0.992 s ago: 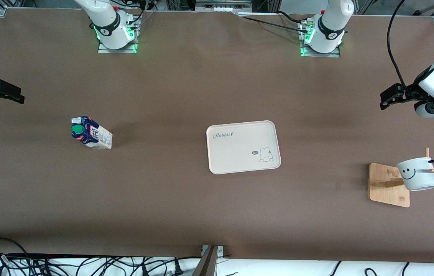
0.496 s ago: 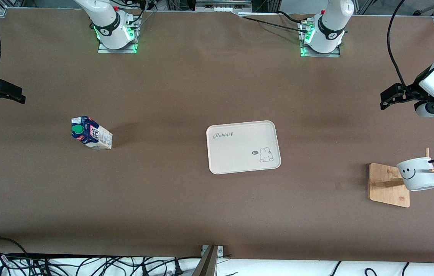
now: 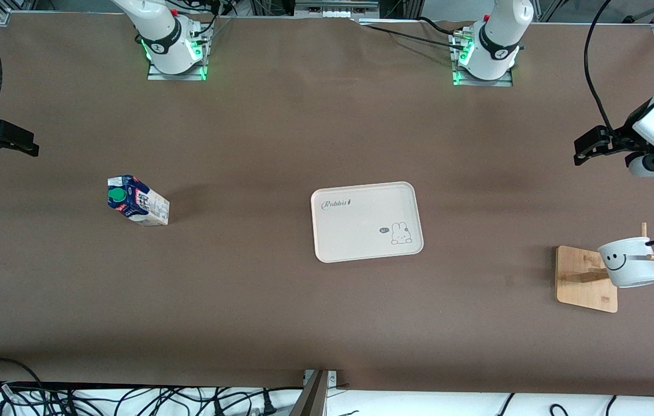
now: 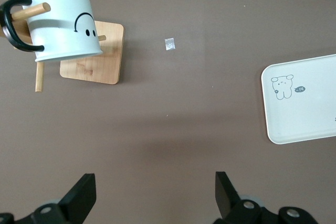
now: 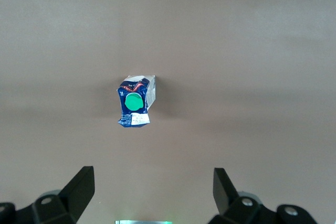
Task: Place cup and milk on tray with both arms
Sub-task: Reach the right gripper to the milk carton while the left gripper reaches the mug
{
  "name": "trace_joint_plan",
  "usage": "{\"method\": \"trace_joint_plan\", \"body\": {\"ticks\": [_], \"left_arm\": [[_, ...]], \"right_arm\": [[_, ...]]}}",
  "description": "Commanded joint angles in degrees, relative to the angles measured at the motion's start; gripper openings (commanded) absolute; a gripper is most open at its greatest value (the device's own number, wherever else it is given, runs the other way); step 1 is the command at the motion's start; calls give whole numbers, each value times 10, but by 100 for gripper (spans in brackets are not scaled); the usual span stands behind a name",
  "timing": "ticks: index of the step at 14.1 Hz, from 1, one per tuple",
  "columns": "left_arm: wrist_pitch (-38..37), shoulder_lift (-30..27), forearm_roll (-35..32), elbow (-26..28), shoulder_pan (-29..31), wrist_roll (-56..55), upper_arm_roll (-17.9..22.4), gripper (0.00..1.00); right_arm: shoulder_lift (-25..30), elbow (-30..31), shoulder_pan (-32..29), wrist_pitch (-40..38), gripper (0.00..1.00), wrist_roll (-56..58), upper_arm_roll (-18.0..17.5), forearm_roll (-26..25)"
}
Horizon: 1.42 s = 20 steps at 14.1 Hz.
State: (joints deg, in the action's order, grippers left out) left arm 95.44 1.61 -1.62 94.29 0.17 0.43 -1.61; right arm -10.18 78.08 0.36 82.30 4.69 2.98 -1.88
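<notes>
Brown matte table [image 3: 281, 133], and not much on it: one tray, one carton, one mug, one wooden rack, two arms.

Hard-to-see stuff first. Both arms run out of the front view, so the right gripper [image 3: 15, 144] is half cut off at the right arm's end of the table and the left gripper [image 3: 588, 147] hangs off a wrist that's clipped by the frame at the left arm's end. In each wrist view only the finger stubs show. The print on the milk [image 3: 137, 200] is too small to read. The rack's pegs are partly hidden by the cup [image 3: 627, 263].

The cup, white with a smiley, hangs tilted on a peg of the wooden mug rack [image 3: 584, 280], toward the left arm's end. The milk stands alone toward the right arm's end, green cap up. The cream "Rabbit" tray [image 3: 361, 196] sits mid-table between them, well apart from both, nothing on it.

Left gripper [image 4: 152, 198]: fingers spread wide, holding nothing, up over bare table. Right gripper [image 5: 152, 195]: same deal, wide and empty, up over table near the carton [image 5: 135, 101].
</notes>
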Motion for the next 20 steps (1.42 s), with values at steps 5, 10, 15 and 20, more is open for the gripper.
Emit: {"method": "trace_joint_plan", "body": {"ticks": [5, 10, 15, 20], "left_arm": [[-15, -3, 1, -10, 4, 10, -4, 100], [-10, 10, 3, -32, 19, 8, 6, 100], [77, 44, 6, 2, 53, 7, 6, 100], [156, 42, -15, 61, 55, 25, 6, 100]], "right_arm": [[-24, -5, 8, 6, 100, -13, -3, 68], [-60, -2, 48, 60, 100, -44, -3, 65], [-111, 1, 50, 93, 100, -48, 0, 62], [-138, 41, 45, 132, 100, -48, 4, 59]]}}
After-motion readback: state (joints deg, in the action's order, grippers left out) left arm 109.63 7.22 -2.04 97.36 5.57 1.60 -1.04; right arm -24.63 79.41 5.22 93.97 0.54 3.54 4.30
